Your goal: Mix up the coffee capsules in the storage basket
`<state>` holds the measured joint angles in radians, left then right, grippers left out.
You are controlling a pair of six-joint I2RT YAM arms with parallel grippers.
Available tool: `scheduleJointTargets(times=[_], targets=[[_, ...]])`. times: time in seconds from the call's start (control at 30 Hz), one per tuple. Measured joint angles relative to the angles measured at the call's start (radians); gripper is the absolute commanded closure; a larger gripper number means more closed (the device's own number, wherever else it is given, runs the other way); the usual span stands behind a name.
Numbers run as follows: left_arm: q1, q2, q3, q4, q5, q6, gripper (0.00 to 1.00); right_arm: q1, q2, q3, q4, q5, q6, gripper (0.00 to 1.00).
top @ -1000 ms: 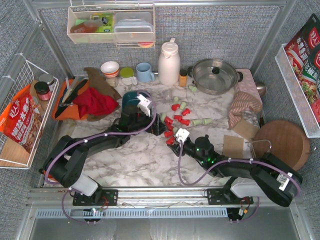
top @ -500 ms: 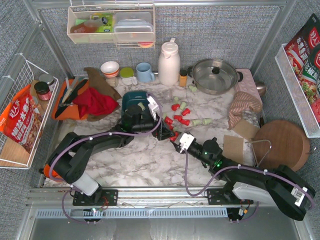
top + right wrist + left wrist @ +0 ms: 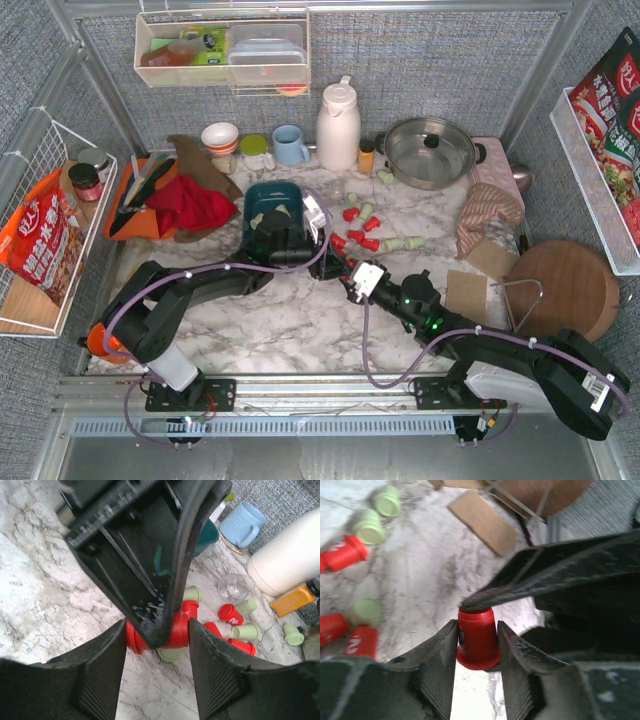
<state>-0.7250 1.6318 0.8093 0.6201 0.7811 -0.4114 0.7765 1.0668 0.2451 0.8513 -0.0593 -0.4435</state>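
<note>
A red coffee capsule [image 3: 477, 637] hangs between both grippers just right of the storage basket [image 3: 270, 187]. My right gripper [image 3: 157, 621] is shut on it end to end, with the rim against one finger. My left gripper [image 3: 476, 624] crosses it, its fingers pressed on the capsule's sides. In the top view the left gripper [image 3: 335, 258] and right gripper [image 3: 349, 275] meet tip to tip. The dark teal basket holds a few pale green capsules [image 3: 258, 218]. Several red capsules [image 3: 371, 224] and green ones [image 3: 395, 243] lie loose on the marble behind the grippers.
A white thermos [image 3: 338, 125], a blue mug [image 3: 290, 145] and a steel pot [image 3: 430, 150] stand at the back. An orange tray with a red cloth [image 3: 190, 205] is on the left. A cardboard piece [image 3: 465, 290] and a wooden board [image 3: 565, 285] lie on the right.
My left gripper moved a little further to the right and toward the front and closed on the red capsule. The right gripper carried that capsule slightly toward it.
</note>
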Motion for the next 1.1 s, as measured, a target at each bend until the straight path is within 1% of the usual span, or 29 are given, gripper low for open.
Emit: scheduleJointTargets(times=[0.07, 0.17, 0.27, 0.33, 0.4, 0.57, 0.63, 0.67, 0.73, 0.77, 0.8, 0.83, 0.97, 1.1], targets=[[0.001, -0.004, 0.000, -0.002, -0.039, -0.004, 0.64, 0.001, 0.001, 0.018, -0.019, 0.002, 0.006, 0.35], [0.002, -0.031, 0.000, -0.023, -0.105, -0.003, 0.66, 0.001, 0.000, 0.046, -0.037, 0.016, 0.032, 0.27], [0.012, -0.062, 0.010, -0.060, -0.190, 0.000, 0.66, 0.001, -0.004, 0.073, -0.096, 0.070, 0.077, 0.25], [0.031, -0.082, 0.013, -0.088, -0.269, -0.001, 0.66, -0.002, -0.004, 0.094, -0.140, 0.107, 0.118, 0.25], [0.057, -0.104, 0.013, -0.132, -0.375, -0.008, 0.63, -0.009, 0.006, 0.123, -0.190, 0.150, 0.177, 0.25], [0.167, -0.131, 0.013, -0.215, -0.667, -0.025, 0.51, -0.037, 0.100, 0.229, -0.322, 0.266, 0.380, 0.25], [0.216, -0.110, 0.018, -0.236, -0.743, -0.036, 0.43, -0.043, 0.167, 0.273, -0.366, 0.299, 0.463, 0.25], [0.231, -0.095, 0.025, -0.246, -0.768, -0.038, 0.37, -0.043, 0.198, 0.290, -0.380, 0.309, 0.492, 0.25], [0.253, -0.051, 0.046, -0.265, -0.801, -0.041, 0.19, -0.043, 0.275, 0.327, -0.408, 0.323, 0.564, 0.25], [0.259, -0.031, 0.055, -0.271, -0.811, -0.041, 0.12, -0.043, 0.310, 0.344, -0.425, 0.329, 0.598, 0.25], [0.264, -0.012, 0.061, -0.277, -0.825, -0.043, 0.02, -0.043, 0.344, 0.359, -0.437, 0.335, 0.629, 0.25], [0.269, 0.003, 0.068, -0.285, -0.835, -0.046, 0.01, -0.043, 0.375, 0.375, -0.447, 0.338, 0.660, 0.25], [0.279, 0.035, 0.077, -0.309, -0.866, -0.063, 0.00, -0.042, 0.469, 0.420, -0.473, 0.339, 0.762, 0.25], [0.280, -0.017, 0.035, -0.303, -0.886, -0.063, 0.00, -0.040, 0.525, 0.451, -0.494, 0.339, 0.808, 0.25]])
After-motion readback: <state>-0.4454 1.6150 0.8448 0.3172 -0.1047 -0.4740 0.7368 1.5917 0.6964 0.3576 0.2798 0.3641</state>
